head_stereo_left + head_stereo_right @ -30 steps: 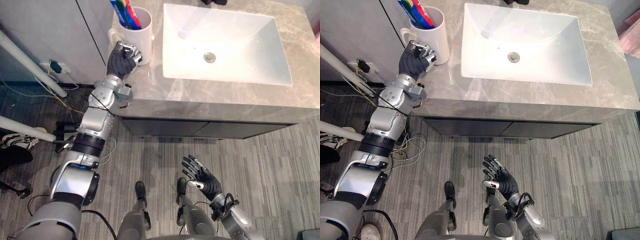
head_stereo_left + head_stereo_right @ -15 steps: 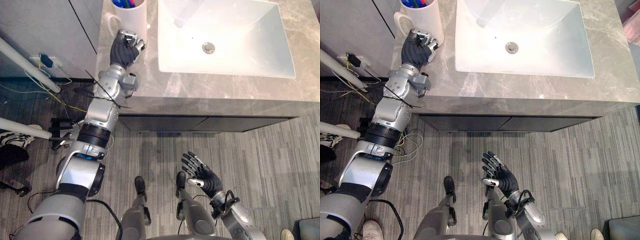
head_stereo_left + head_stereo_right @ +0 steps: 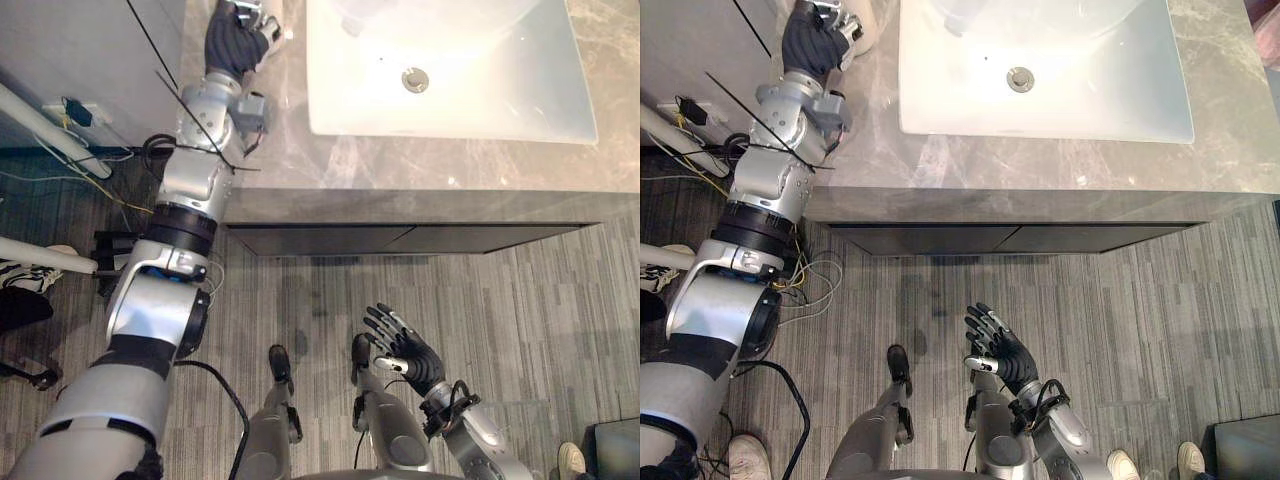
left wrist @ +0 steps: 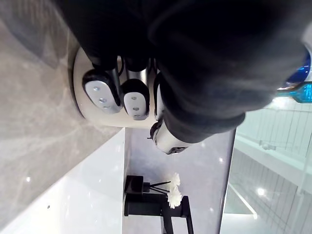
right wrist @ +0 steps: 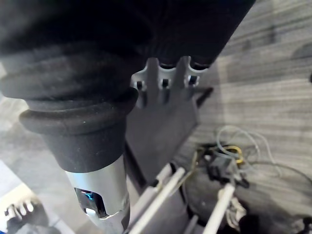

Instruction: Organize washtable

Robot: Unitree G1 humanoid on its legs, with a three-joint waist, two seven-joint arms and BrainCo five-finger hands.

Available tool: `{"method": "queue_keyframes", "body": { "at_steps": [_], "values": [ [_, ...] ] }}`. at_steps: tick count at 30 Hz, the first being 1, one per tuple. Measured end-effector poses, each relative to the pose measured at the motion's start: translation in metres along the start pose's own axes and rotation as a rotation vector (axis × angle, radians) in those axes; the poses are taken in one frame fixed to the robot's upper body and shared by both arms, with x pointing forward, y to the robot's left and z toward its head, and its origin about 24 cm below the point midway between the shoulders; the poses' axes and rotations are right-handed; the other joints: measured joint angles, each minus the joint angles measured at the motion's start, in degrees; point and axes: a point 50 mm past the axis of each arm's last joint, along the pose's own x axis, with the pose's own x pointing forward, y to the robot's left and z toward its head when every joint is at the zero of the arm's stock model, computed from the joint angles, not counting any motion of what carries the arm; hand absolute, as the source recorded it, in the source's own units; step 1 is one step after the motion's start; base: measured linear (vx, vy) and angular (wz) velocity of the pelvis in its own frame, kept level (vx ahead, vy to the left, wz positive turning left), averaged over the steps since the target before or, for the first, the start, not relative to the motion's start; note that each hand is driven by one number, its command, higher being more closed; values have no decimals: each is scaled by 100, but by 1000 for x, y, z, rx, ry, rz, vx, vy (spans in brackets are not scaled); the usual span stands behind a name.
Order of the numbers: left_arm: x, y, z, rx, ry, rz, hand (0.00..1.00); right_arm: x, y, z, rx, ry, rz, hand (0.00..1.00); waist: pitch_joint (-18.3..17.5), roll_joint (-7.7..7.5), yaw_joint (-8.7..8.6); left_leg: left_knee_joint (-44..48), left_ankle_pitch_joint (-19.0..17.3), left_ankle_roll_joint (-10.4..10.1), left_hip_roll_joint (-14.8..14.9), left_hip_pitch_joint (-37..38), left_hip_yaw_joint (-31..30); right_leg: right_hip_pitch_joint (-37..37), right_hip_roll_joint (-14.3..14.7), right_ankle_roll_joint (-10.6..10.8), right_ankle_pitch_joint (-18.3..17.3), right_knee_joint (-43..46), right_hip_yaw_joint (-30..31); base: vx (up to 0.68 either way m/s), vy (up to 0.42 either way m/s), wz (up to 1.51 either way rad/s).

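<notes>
The white cup (image 4: 112, 121) is seen at the far left corner of the grey tabletop (image 3: 400, 175), beside the sink (image 3: 450, 70), and is gripped by the curled fingers of the left robot hand (image 3: 815, 30). The right robot hand (image 3: 405, 350) is held low above the floor (image 3: 520, 320), fingers spread, empty.

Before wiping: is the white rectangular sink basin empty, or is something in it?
Empty where visible: the white rectangular sink basin shows only bare floor and its round metal drain.
</notes>
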Motion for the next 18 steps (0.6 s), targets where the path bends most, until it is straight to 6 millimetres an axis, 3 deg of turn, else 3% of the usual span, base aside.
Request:
{"method": "queue_keyframes", "body": {
  "at_steps": [11, 18],
  "values": [
    [17, 5, 23, 19, -31, 25, 100, -1, 0, 0, -7, -1, -5, 0, 149, 3, -42, 2, 2, 2, 1, -96, 21, -105, 3, -23, 27, -5, 17, 9, 4, 0],
    [19, 7, 26, 34, -34, 30, 100, -2, -1, 1, -12, -10, -11, 0, 287, 2, -51, 2, 1, 2, 1, -168, 75, -212, 6, -24, 47, 0, 86, 24, 13, -4]
  ]
}}
